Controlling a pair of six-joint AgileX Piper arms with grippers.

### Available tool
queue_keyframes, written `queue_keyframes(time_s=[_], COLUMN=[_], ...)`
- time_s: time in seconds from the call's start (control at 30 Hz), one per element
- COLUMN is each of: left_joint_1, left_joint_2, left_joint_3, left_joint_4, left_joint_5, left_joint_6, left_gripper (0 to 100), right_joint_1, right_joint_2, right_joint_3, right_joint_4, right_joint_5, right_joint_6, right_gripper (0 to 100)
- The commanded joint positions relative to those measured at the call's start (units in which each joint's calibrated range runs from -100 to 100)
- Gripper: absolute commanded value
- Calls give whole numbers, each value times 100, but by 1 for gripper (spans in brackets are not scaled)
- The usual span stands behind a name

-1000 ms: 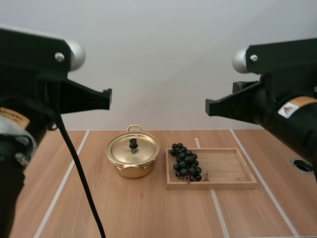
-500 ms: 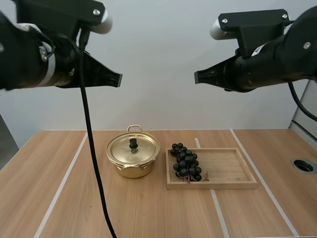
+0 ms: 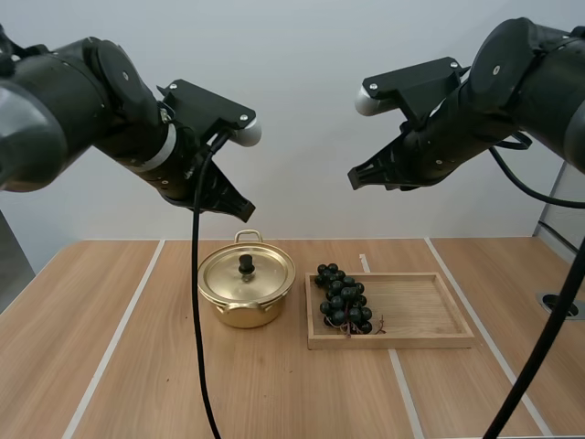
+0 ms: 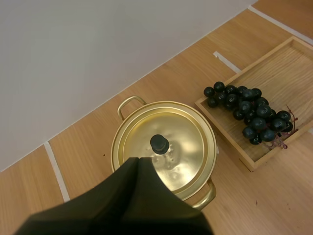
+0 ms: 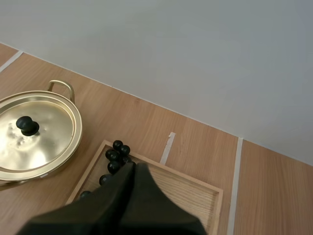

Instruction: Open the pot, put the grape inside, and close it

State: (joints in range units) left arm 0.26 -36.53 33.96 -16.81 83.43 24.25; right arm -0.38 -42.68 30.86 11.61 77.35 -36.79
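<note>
The pot sits just left of centre in the high view, a small shiny gold-coloured vessel with two loop handles, its matching lid seated on top and crowned by a black knob. Just to its right, a little apart, lies a shallow wooden tray. The bunch of grapes rests at the tray's left end: round, very dark berries packed close, with a reddish bit of stem at the near end. The left gripper hangs in the air at upper left of the frame, above the pot; from its own wrist view its fingers lie together as one dark wedge over the lid's near edge. The right gripper hangs at upper right, above the grapes, and its fingers are likewise pressed together, empty. Everything stands on a light wood-grain table crossed by thin white lines, with a round hole near its right edge. Behind the table rises a plain pale grey wall.
</note>
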Motion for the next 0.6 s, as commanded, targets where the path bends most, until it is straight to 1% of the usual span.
queue_keyframes(time_s=[0.0,0.1,0.23,0.37,0.4,0.43,0.47,0.5,0.53,0.57], left_joint_1=[15,15,15,15,15,15,15,15,15,15], left_joint_2=[307,364,363,363,363,363,363,363,363,363], left_joint_3=[-42,-42,-42,-42,-42,-42,-42,-42,-42,-42], left_joint_4=[-149,-149,-149,-136,-136,-136,-136,-136,-136,-136], left_joint_5=[-96,-96,-118,52,69,69,69,69,69,47], left_joint_6=[143,143,133,124,124,124,144,208,251,296], left_gripper=[0,0,0,0,2,7,16,29,41,61], right_joint_1=[-13,-13,-13,-13,-13,-13,-13,-13,-13,-13], right_joint_2=[85,85,85,85,85,85,85,85,85,85], right_joint_3=[-78,-78,-78,-78,-78,-78,-78,-78,-78,-78], right_joint_4=[52,156,469,481,481,481,481,481,481,481], right_joint_5=[-13,-13,-66,-66,-66,-27,-8,35,56,82], right_joint_6=[-148,-148,-148,-157,-206,-283,-325,-402,-492,-555], right_gripper=[0,0,0,0,0,0,8,23,43,67])
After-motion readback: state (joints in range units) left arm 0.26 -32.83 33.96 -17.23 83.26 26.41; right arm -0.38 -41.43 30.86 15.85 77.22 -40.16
